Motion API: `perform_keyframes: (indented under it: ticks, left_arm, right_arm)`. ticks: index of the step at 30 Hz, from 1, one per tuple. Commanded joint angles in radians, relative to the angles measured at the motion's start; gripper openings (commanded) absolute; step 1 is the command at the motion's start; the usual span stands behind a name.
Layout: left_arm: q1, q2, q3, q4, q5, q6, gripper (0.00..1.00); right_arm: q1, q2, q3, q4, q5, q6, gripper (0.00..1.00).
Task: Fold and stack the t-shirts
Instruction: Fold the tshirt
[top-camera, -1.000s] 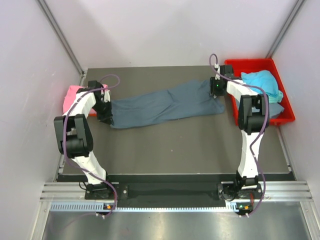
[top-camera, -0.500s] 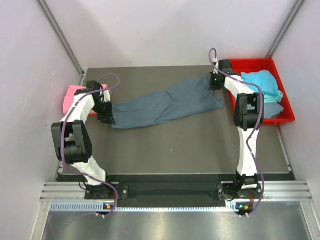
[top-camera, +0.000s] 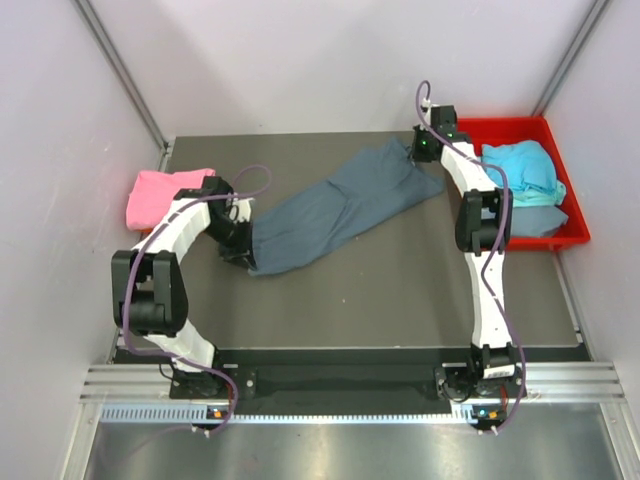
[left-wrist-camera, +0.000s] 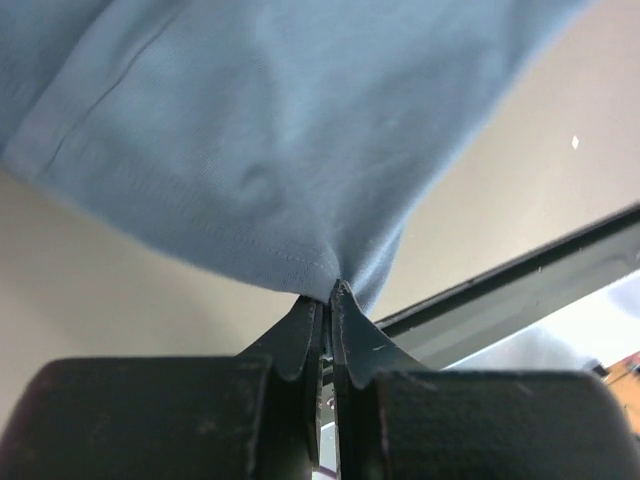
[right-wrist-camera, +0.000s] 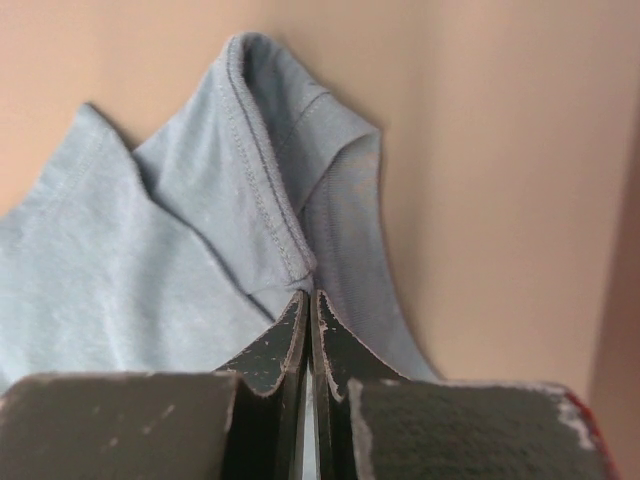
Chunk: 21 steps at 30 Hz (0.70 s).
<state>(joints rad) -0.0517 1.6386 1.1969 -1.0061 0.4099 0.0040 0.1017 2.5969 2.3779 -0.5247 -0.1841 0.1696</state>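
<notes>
Left gripper (left-wrist-camera: 328, 295) and right gripper (right-wrist-camera: 308, 300) each pinch an end of the unfolded blue-grey t-shirt (top-camera: 335, 205) on the tabletop's (top-camera: 380, 290) far half. Pink t-shirt (top-camera: 160, 195) seems folded at the left edge; turquoise t-shirt (top-camera: 520, 170) waits in the red bin (top-camera: 575, 228).

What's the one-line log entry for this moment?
left gripper: shut on blue-grey t-shirt; right gripper: shut on its far end; shirt: diagonal across table
</notes>
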Motion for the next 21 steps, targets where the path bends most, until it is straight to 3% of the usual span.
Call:
perform_keyframes:
  ticks: [1, 21]
  left_arm:
    - [-0.045, -0.042, 0.012, -0.035, 0.064, 0.04, 0.0]
    - [-0.519, 0.043, 0.11, -0.071, 0.164, 0.12, 0.0]
  right_arm:
    - [0.033, 0.026, 0.07, 0.037, -0.021, 0.039, 0.0]
    - [0.076, 0.12, 0.193, 0.175, 0.021, 0.051, 0.0]
